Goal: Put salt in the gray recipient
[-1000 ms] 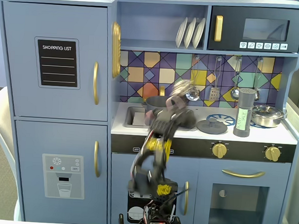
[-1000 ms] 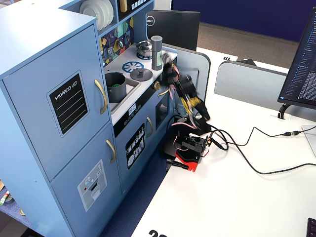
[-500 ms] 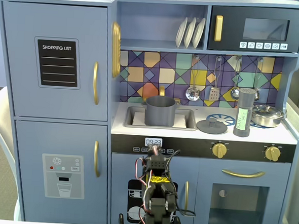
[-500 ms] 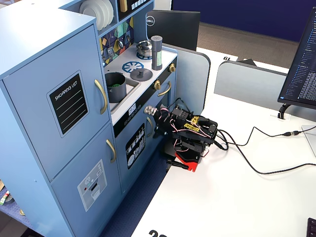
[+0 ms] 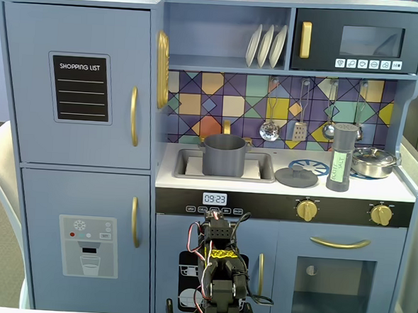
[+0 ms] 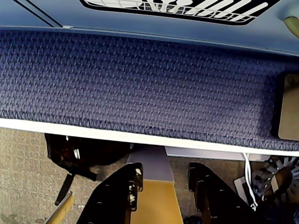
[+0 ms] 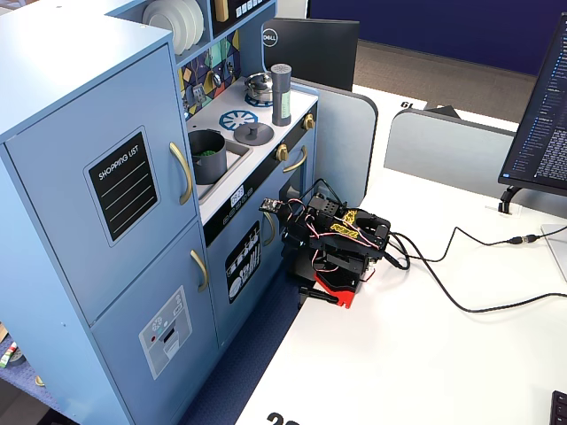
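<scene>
Salt (image 5: 342, 157) untouched; claw (image 6: 163, 179) parted, empty.

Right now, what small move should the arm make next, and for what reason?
Probably keep the arm folded at rest: it has come back from the counter, and the gripper hangs open and empty, low before the toy kitchen, while the salt stands untouched on the stovetop, apart from the gray pot in the sink.
</scene>
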`<state>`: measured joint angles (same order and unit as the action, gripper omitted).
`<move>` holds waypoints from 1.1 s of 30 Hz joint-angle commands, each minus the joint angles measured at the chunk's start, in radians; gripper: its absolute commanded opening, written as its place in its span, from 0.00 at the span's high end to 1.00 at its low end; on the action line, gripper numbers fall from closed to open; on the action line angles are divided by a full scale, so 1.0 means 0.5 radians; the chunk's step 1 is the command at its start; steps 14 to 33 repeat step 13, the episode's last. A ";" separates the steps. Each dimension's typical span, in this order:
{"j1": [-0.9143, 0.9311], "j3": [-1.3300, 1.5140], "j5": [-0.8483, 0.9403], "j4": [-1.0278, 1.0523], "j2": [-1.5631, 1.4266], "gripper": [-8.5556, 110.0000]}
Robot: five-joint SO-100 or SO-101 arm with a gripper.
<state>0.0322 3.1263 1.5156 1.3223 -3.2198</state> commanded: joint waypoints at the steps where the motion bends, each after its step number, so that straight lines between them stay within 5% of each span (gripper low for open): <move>1: 0.012 -0.018 0.037 0.009 0.000 0.88; 33: 0.012 -0.018 0.037 0.009 0.000 0.88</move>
